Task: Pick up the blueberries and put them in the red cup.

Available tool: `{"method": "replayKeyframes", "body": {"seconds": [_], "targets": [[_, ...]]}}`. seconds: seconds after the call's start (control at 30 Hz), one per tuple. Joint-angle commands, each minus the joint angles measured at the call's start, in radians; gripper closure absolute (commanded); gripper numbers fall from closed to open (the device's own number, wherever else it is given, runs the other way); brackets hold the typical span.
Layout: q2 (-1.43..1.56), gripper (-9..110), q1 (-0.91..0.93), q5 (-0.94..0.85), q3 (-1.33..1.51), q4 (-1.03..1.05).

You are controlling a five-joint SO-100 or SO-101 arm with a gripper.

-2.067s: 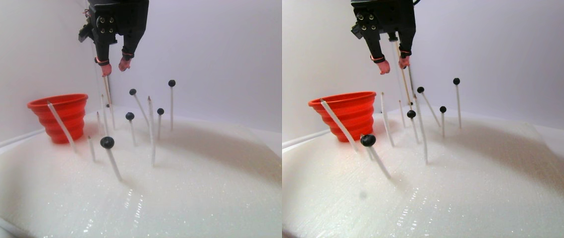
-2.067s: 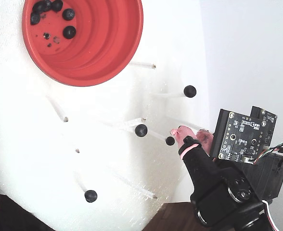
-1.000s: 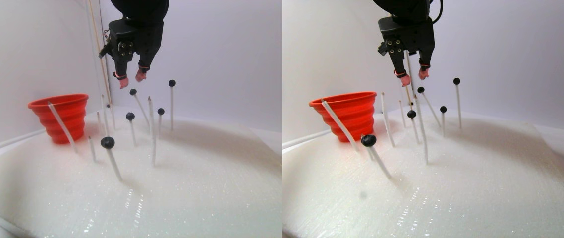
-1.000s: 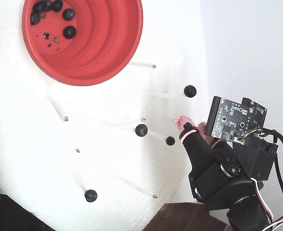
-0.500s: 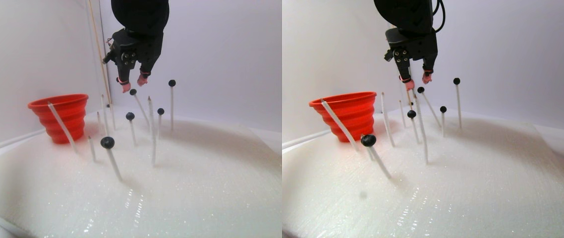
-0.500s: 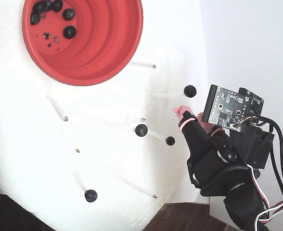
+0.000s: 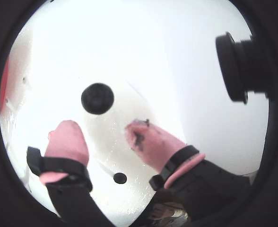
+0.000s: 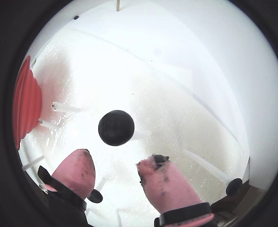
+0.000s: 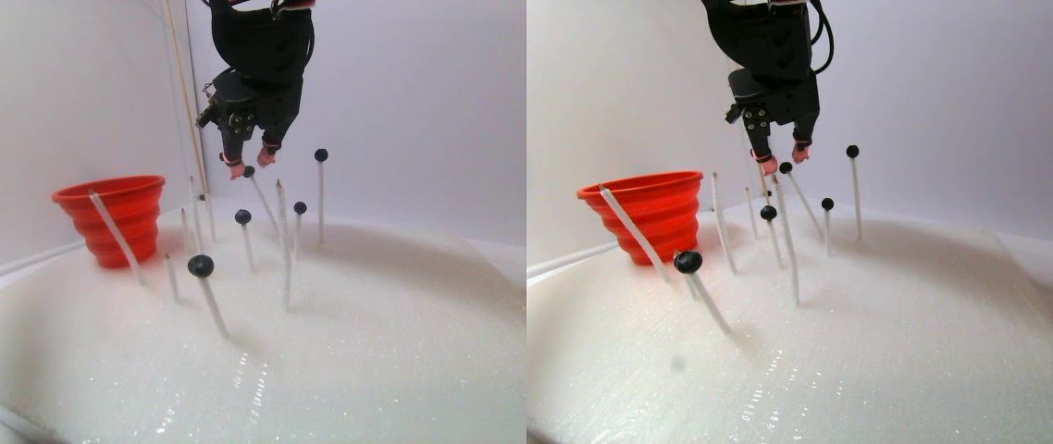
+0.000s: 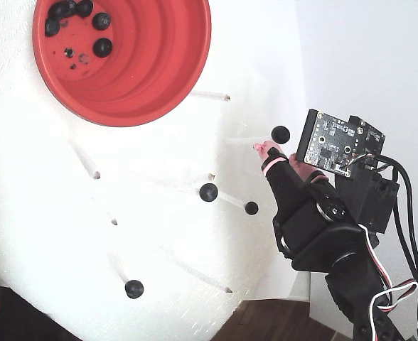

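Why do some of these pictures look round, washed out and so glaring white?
Both wrist views come through fisheye lenses: a black ring frames a bulging circle, the white foam board is overexposed, and the blueberry shows only as a dark blob. In the stereo pair view the board shows glinting highlights. The fixed view is sharper; the red cup keeps its colour.

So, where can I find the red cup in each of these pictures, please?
A wrist view: the red cup is a thin sliver at the far left edge.
A wrist view: a larger red arc at the left edge.
Stereo pair view: left of centre in each half.
Fixed view: top left, seen from above.
Shared landmark: the dark blueberry just ahead of the pink fingers.
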Motion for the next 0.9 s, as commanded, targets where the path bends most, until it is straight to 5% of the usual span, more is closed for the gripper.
{"method": "replayKeyframes", "body": {"seconds": [0.0, 0.87], "targets": [[0.009, 83, 0.000, 0.009, -0.094, -0.038], [-0.124, 83, -0.023, 0.026, -0.198, -0.087]]}}
